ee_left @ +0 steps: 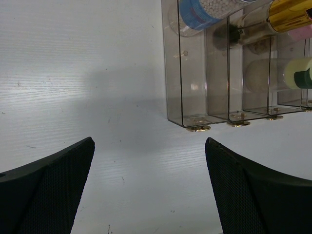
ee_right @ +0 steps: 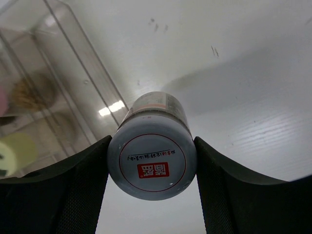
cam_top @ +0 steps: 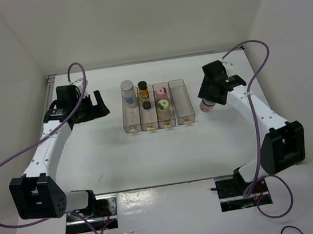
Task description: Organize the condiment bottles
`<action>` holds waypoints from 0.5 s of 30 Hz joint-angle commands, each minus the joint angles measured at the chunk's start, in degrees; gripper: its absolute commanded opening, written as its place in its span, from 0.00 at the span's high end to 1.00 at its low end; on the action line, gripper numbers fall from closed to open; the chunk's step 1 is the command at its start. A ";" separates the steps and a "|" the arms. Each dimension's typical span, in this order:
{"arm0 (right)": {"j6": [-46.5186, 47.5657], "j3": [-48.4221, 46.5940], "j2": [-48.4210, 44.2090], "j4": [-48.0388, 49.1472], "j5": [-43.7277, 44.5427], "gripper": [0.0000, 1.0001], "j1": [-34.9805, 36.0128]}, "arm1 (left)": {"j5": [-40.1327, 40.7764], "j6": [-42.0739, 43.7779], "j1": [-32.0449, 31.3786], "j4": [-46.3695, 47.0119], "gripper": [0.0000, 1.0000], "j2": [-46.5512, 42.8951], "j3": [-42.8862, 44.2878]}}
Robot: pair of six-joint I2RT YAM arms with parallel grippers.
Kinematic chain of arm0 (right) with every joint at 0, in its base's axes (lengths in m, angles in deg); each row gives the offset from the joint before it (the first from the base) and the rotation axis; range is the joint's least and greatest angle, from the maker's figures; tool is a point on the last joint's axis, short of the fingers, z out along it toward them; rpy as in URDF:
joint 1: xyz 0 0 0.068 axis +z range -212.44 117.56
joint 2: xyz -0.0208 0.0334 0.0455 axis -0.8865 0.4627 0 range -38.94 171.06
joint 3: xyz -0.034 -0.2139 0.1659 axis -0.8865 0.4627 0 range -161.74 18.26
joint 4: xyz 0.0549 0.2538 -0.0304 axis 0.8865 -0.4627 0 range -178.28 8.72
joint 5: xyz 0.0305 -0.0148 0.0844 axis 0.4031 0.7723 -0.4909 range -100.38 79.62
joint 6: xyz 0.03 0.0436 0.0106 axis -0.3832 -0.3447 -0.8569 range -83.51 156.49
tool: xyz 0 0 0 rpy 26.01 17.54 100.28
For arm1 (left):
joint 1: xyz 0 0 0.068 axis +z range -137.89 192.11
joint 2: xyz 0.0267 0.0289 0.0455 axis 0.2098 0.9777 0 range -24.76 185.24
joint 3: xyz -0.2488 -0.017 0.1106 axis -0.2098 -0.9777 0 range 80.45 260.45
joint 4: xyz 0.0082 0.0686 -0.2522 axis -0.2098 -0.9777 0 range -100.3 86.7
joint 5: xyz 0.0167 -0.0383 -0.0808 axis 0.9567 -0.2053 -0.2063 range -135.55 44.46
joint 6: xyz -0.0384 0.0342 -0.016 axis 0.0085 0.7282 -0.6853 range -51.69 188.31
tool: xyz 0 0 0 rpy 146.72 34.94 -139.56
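Observation:
My right gripper [ee_right: 152, 168] is shut on a white-lidded bottle [ee_right: 152, 146] with a red logo, both fingers pressed against its lid. In the top view this bottle [cam_top: 206, 106] sits under the right gripper [cam_top: 210, 101], just right of the clear rack [cam_top: 183, 99]. Four bottles stand in the rack: silver-capped with a blue label [cam_top: 128, 92], dark with a gold band [cam_top: 143, 92], pink-capped [cam_top: 161, 91] and yellow-green-capped [cam_top: 163, 104]. The left gripper [ee_left: 150, 185] is open over bare table, left of the rack [ee_left: 195, 97].
The rack's rightmost compartment [cam_top: 183, 105] holds nothing. White walls close in the table at the back and sides. Purple cables loop off both arms. The rack's small gold knobs stick out from its front near the left gripper.

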 commanded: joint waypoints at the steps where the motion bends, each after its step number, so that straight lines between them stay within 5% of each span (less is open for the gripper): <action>1: 2.51 -7.79 -2.92 1.81 -1.61 1.00 -0.31 | -1.36 1.01 0.35 1.83 0.00 -0.43 -0.24; 15: 4.81 -22.12 11.40 3.47 -2.15 1.00 7.87 | -1.36 1.01 0.35 1.83 0.00 0.10 -0.24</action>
